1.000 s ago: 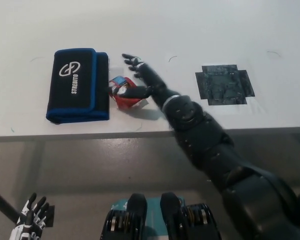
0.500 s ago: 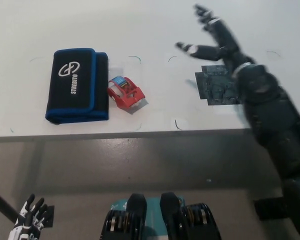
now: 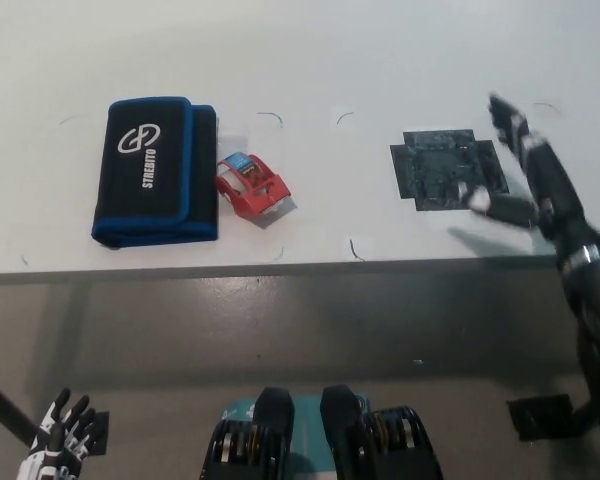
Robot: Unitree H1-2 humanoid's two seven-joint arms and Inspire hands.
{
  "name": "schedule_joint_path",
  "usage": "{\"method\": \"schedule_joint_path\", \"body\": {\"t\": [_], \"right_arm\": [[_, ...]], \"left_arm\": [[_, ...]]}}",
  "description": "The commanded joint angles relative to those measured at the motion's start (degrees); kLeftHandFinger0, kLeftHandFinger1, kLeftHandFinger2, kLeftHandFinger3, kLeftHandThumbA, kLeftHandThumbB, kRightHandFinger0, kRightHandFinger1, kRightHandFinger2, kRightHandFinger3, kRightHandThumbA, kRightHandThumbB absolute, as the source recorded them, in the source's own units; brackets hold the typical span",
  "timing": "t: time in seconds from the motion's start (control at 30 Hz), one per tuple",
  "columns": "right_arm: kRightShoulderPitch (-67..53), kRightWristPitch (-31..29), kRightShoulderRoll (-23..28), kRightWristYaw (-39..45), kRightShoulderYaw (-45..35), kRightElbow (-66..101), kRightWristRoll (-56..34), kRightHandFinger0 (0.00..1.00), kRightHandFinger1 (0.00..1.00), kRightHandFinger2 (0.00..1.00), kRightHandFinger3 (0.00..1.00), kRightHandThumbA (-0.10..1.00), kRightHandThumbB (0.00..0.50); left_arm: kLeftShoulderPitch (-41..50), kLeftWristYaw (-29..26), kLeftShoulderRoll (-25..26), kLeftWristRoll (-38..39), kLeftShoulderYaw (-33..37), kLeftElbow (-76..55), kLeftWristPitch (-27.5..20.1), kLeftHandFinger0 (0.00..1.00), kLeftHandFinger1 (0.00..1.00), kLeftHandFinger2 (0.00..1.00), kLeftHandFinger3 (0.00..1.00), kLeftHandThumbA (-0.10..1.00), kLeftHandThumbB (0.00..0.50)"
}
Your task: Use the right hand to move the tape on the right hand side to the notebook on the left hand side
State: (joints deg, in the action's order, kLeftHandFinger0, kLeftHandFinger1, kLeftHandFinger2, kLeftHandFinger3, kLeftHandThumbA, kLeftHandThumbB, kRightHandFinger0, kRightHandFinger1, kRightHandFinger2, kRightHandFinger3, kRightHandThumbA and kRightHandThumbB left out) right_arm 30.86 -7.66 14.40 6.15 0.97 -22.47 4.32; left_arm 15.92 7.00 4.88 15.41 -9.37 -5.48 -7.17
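Tape, red, lies on the table touching the right edge of the black-and-blue notebook, not on it. Left hand rests low left, fingers spread. Right hand hovers empty, fingers apart, near the dark patch; you risk shoving the tape sideways if it re-approaches low.

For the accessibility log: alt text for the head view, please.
A small red object lies on the white table beside a black-and-blue case. The black right hand, open, hovers by a dark patch; the white left hand rests lower left.
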Motion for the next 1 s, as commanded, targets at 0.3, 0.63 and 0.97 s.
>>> {"method": "schedule_joint_path", "body": {"t": [0.3,0.63,0.97], "right_arm": [[-40.21,-6.81,5.65,-0.04,-2.36,38.35,6.76,1.00,1.00,1.00,1.00,0.85,0.111],[-42.64,-8.14,8.10,1.27,1.31,34.57,8.40,1.00,1.00,1.00,1.00,0.82,0.055],[-41.50,-5.94,8.12,0.59,1.83,34.30,12.93,1.00,1.00,1.00,1.00,0.90,0.058]], "left_arm": [[0.20,0.62,0.93,0.27,-0.70,0.47,-2.82,1.00,1.00,1.00,1.00,0.86,0.301],[2.25,0.72,-0.16,0.31,-0.51,1.01,-4.72,1.00,1.00,1.00,1.00,0.88,0.259],[2.59,0.46,0.32,0.42,-0.88,-0.02,-4.33,1.00,1.00,1.00,1.00,0.87,0.269]]}}
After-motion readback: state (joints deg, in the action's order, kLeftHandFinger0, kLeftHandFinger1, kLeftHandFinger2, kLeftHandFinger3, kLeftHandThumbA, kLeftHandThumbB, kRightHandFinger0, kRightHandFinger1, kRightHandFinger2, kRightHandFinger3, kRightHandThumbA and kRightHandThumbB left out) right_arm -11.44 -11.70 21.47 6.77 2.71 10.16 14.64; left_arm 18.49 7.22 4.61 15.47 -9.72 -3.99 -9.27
